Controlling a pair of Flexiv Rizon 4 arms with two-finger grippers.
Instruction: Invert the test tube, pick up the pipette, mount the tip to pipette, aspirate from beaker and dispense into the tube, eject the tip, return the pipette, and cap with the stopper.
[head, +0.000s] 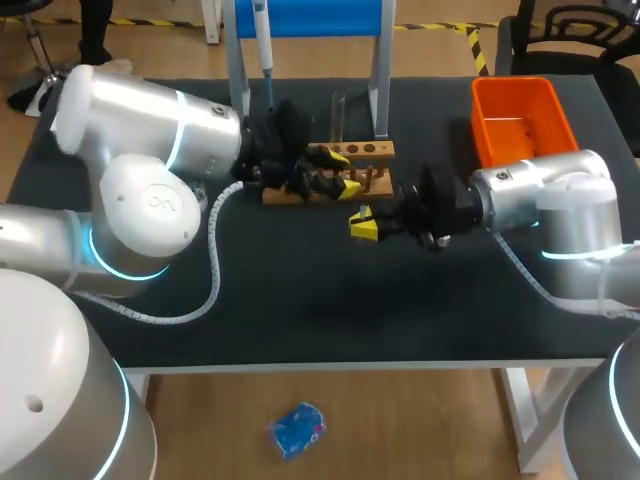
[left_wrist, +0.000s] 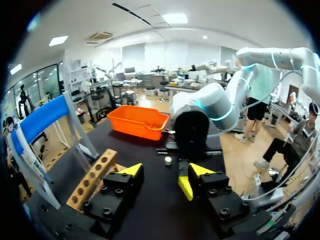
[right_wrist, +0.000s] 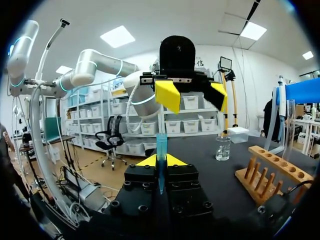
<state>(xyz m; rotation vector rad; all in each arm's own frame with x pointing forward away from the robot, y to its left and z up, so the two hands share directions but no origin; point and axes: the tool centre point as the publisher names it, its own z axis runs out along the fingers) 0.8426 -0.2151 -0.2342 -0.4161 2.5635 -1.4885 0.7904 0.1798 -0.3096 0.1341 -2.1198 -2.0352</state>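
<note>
Head view: the orange bin (head: 520, 120) sits upper right and the pipette (head: 265, 45) hangs at upper centre. A test tube (head: 338, 108) stands upright in the wooden rack (head: 370, 152).

Left wrist view: the left gripper (left_wrist: 162, 175) has its fingers spread, with the rack beside one finger and a small white piece (left_wrist: 168, 160) ahead.

Right wrist view: the blue pipette tip (right_wrist: 161, 147) shows, pinched upright by the right gripper (right_wrist: 160, 161). A glass beaker (right_wrist: 223, 148) stands ahead.
</note>
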